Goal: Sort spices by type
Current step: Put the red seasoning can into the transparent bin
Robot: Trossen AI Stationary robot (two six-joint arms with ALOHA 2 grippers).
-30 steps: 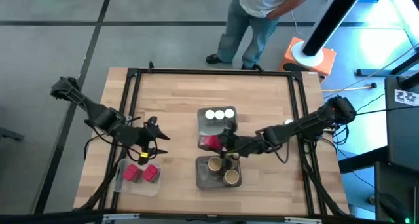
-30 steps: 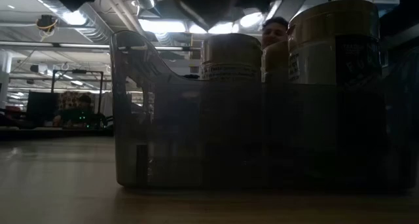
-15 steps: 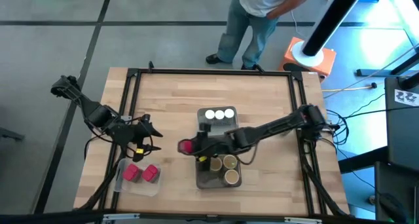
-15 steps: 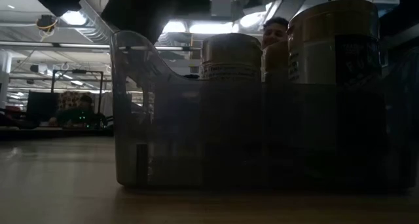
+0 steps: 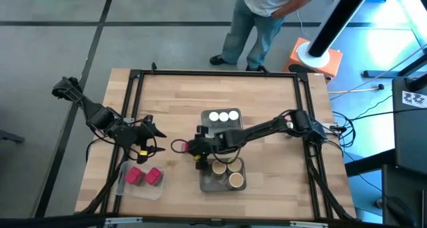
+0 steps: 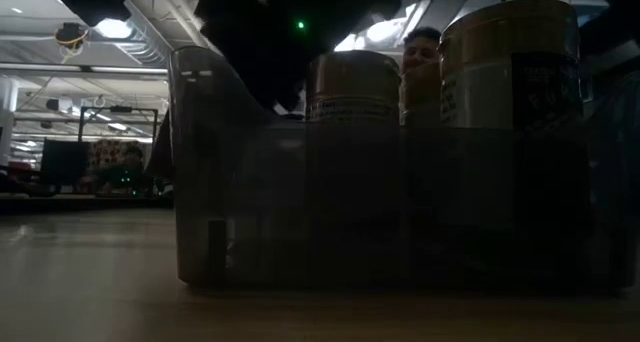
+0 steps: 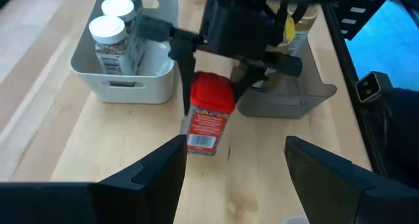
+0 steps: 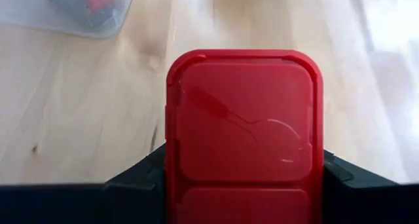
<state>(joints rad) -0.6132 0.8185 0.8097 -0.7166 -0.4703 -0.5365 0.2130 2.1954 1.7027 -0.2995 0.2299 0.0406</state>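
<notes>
My right gripper (image 5: 187, 147) reaches in from the table's right to just left of the two middle trays and is shut on a red-lidded spice packet (image 7: 208, 112). My left gripper (image 5: 151, 137) hovers open a short way left of it, its fingers (image 7: 157, 178) facing the packet and touching nothing. Three white-lidded jars (image 5: 223, 117) stand in a white tray (image 7: 157, 67). Tan-topped brown cylinders (image 5: 227, 168) stand in the dark grey tray (image 6: 200, 182). Two more red packets (image 5: 143, 177) lie in a clear tray (image 5: 127, 187) at the near left. My right gripper pinches the packet by its square red lid (image 8: 245, 119), one finger (image 8: 134, 178) on each of two opposite sides. The fingers come slanting down from the table's right. The packet hangs upright below them, its label end (image 7: 201, 137) lowest, and looks lifted off the wood.
A person (image 5: 263, 15) stands beyond the table's far edge. The black frame rails (image 5: 133, 95) run along the table's left, right and far sides. Bare wood (image 5: 173, 101) lies between the left gripper and the far edge.
My right gripper has travelled from between the white and grey trays toward the table's left, carrying the red packet with it. The packet now hangs left of both trays, close to my left gripper.
</notes>
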